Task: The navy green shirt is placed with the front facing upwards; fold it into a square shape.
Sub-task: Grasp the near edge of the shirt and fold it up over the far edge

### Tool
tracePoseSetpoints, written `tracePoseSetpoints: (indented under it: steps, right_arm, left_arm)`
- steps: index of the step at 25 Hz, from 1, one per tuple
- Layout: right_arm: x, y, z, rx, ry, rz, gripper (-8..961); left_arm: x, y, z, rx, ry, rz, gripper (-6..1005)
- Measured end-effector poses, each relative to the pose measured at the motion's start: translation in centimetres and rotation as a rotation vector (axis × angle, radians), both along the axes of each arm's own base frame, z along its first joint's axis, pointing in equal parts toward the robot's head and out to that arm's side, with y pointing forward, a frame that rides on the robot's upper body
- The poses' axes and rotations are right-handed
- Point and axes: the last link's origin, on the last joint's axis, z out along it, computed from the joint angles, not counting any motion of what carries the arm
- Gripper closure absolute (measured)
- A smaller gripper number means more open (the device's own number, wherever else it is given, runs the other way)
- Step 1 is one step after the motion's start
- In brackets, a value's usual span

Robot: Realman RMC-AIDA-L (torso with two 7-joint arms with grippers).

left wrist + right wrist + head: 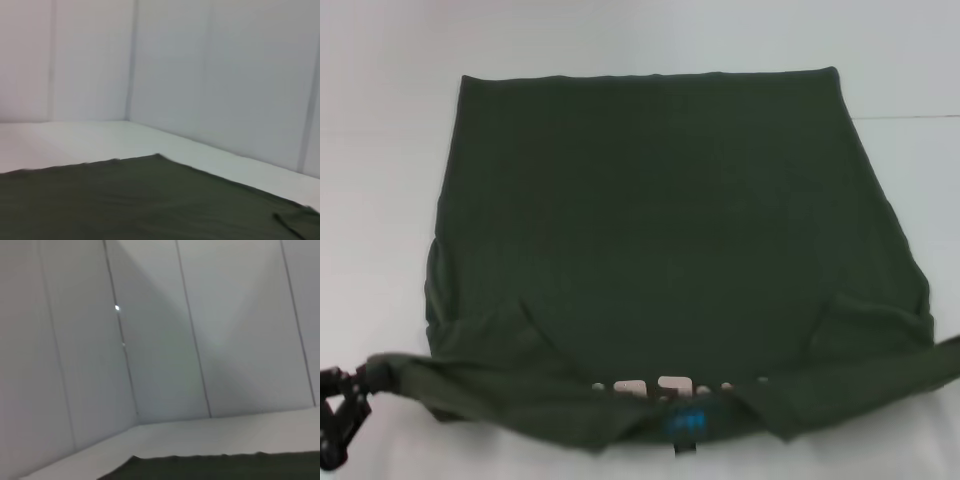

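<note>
The navy green shirt (650, 230) lies spread on the white table (380, 150), hem at the far side and collar at the near edge. Its near part is folded up, so only the tops of the pale letters (660, 385) show above the blue collar label (685, 422). The left shoulder edge is pulled out taut to my left gripper (342, 408) at the near left corner, which is shut on it. The right shoulder edge runs taut off the picture's right edge, and my right gripper is out of view. Both wrist views show mostly white walls and table, with the shirt's cloth (125, 200) (225, 467) at the bottom.
White table surface surrounds the shirt at the far side and on the left. White panelled walls (200, 75) stand behind the table and meet in a corner (135, 415).
</note>
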Motion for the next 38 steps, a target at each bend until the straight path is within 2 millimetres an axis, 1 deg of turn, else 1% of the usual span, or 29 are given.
tracePoseSetpoints:
  steps: [1,2,3,5,9,17,20,21,22,25,26,27,28,33,38]
  right_arm:
    - [0.3,0.7,-0.1,-0.003,0.002,-0.027,912]
    - [0.4,1.0,0.0,-0.002,0.006,-0.039,912]
    - [0.4,1.0,0.0,-0.002,0.006,-0.039,912]
    - [0.6,1.6,0.2,0.003,0.014,-0.062,912]
    - [0.7,3.1,0.4,0.002,0.031,-0.083,911]
    - [0.7,7.2,0.3,-0.039,0.056,-0.147,911]
    - [0.8,9.3,0.4,-0.073,0.088,-0.200,911]
    - [0.8,10.4,0.4,-0.087,0.095,-0.225,912]
    - [0.8,10.4,0.4,-0.087,0.095,-0.225,912]
    - [0.5,12.0,0.4,-0.090,0.083,-0.237,912]
    - [0.3,13.1,0.3,-0.089,0.067,-0.244,912]
    - [0.1,13.7,0.3,-0.089,0.060,-0.250,912]
    - [0.1,13.7,0.3,-0.089,0.060,-0.250,912]
    - [-0.4,16.5,-0.2,-0.088,0.021,-0.295,912]
    - [-1.0,18.9,-0.5,-0.083,-0.013,-0.333,912]
  left_arm:
    - [-0.4,0.8,0.0,0.021,-0.013,0.048,976]
    - [-0.5,1.1,-0.1,0.030,-0.016,0.066,976]
    - [-0.5,1.1,-0.1,0.030,-0.016,0.066,976]
    - [-0.7,1.7,-0.2,0.046,-0.023,0.090,976]
    - [-0.6,3.5,-0.9,0.059,-0.024,0.122,976]
    - [0.2,7.9,-2.3,0.070,0.014,0.159,978]
    - [0.6,9.7,-2.5,0.086,0.036,0.180,972]
    - [0.9,10.9,-2.6,0.102,0.046,0.190,970]
    - [0.9,10.9,-2.6,0.102,0.046,0.190,969]
    - [1.4,12.6,-2.8,0.125,0.063,0.208,963]
    - [1.6,13.2,-2.8,0.132,0.069,0.216,961]
    - [1.7,13.6,-3.0,0.137,0.075,0.227,959]
    - [1.8,14.2,-3.1,0.140,0.080,0.237,957]
    - [2.2,16.5,-3.6,0.173,0.123,0.299,948]
    - [3.1,18.2,-3.7,0.219,0.141,0.309,939]
